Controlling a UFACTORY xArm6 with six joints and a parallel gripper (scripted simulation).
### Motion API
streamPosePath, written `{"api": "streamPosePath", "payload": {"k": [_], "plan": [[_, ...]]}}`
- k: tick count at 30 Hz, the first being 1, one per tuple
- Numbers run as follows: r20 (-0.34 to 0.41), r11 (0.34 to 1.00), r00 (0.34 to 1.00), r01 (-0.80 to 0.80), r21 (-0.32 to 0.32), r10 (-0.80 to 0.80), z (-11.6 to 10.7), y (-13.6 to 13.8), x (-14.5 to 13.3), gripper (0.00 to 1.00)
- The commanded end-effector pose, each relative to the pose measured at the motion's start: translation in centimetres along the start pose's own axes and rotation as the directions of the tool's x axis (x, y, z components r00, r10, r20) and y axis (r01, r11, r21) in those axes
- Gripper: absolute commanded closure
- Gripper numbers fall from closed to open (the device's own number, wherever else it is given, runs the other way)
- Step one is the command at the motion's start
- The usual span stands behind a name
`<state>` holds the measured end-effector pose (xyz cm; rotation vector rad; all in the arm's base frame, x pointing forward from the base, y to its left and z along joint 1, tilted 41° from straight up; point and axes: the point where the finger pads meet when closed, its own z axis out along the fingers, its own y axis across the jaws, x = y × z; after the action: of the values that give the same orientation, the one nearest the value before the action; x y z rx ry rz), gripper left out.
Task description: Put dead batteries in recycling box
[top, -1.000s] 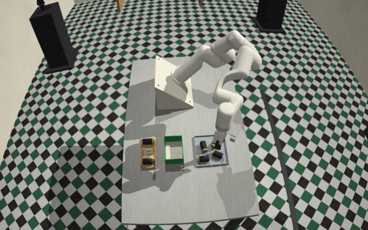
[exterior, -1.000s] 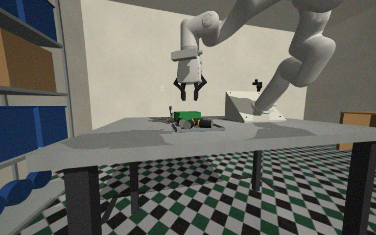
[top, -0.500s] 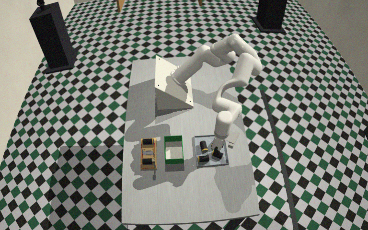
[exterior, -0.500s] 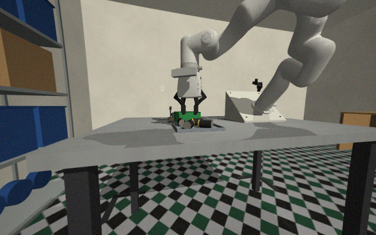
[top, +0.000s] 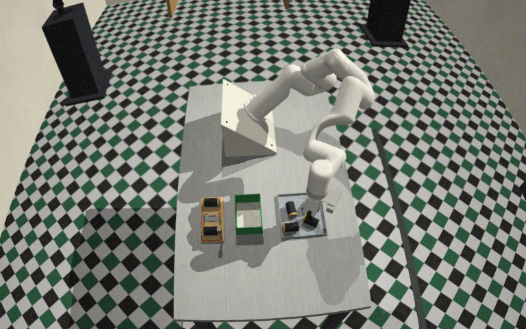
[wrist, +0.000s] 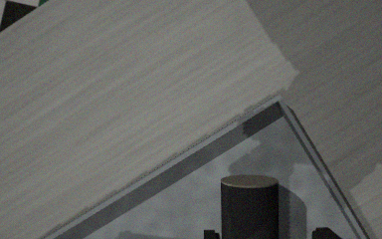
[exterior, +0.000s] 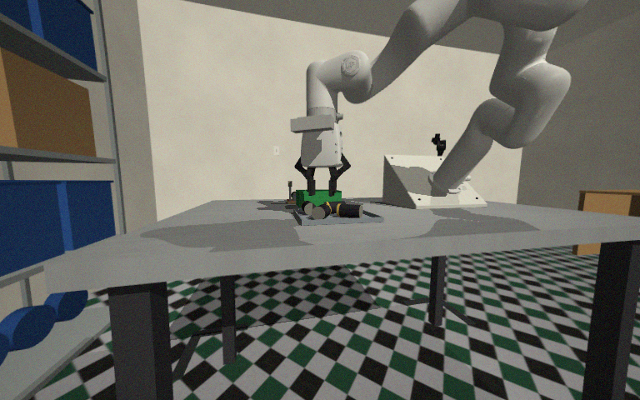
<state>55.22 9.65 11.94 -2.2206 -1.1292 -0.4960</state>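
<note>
Nearest the exterior camera: the pale grey table [top: 271, 279] [exterior: 330, 236] [wrist: 124, 100], front edge across the view. White arm [top: 351, 96] [exterior: 401, 52] mounted on a cream wedge [top: 248, 143] [exterior: 401, 188], reaching out over the blue-grey tray [top: 303, 236] [exterior: 339, 222] [wrist: 164, 181].

Green recycling box [top: 248, 230] [exterior: 322, 197] upright between tray and wooden holder [top: 212, 240]; pale interior visible from above.

Gripper [top: 310, 213] [exterior: 322, 192] [wrist: 269, 235] points down over the tray, fingers parted about midway, holding nothing. Wrist view: tips stand either side of a dark battery [wrist: 250, 211], which lies within the tray's walls.

Remaining batteries, top view: one lies lengthwise [top: 290, 208], yellow band toward the viewer; another [top: 290, 227] lies crosswise, band at its left in the picture. Both in the tray. Exact tray count uncertain, owing to overlap. Holder carries two dark batteries, one toward each end: upper [top: 211, 202], lower [top: 210, 231]. Bulb state: cannot tell.

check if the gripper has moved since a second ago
Yes, the gripper has come down: in the exterior view its fingertips hung well above the green box and now overlap it.
</note>
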Motion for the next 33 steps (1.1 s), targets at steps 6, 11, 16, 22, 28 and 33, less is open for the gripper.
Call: {"api": "streamPosePath", "payload": {"k": [6, 11, 16, 22, 28, 33], "plan": [[-0.002, 1.000, 1.000, 0.001, -0.003, -0.001, -0.2, 0.1, 0.1, 0.49], [-0.002, 1.000, 1.000, 0.001, -0.003, -0.001, -0.2, 0.0, 0.1, 0.49], [-0.002, 1.000, 1.000, 0.001, -0.003, -0.001, -0.2, 0.0, 0.1, 0.49], [-0.002, 1.000, 1.000, 0.001, -0.003, -0.001, -0.2, 0.0, 0.1, 0.49], [-0.002, 1.000, 1.000, 0.001, -0.003, -0.001, 0.7, 0.0, 0.1, 0.49], [-0.002, 1.000, 1.000, 0.001, -0.003, -0.001, 2.0, 0.0, 0.1, 0.49]]}}
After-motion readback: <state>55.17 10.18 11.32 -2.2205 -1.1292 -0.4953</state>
